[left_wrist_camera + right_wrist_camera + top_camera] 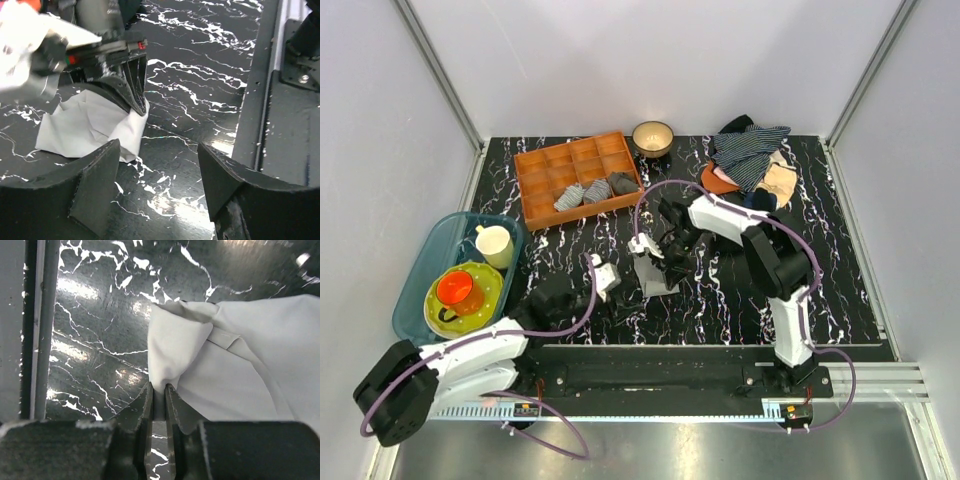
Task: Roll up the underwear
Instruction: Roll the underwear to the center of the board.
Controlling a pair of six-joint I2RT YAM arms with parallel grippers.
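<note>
Underwear (657, 277) lies on tabletop (840, 290), well in front of orange tray's (545, 180) right end. Right hand (158, 396) pinches its folded corner tight, likely the roll's starting edge. Left hand (159, 175), also in front of tray, gapes wide and empty, probably waiting to steady the cloth.

Bare marble tabletop (720, 300) lies right of the underwear (655, 278); left gripper (159, 170) crowds its left side, orange compartment tray (542, 182) stands behind.

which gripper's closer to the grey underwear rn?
Right. The right gripper is shut on the underwear at its folded edge; the left gripper is open beside its corner, gripping nothing.
</note>
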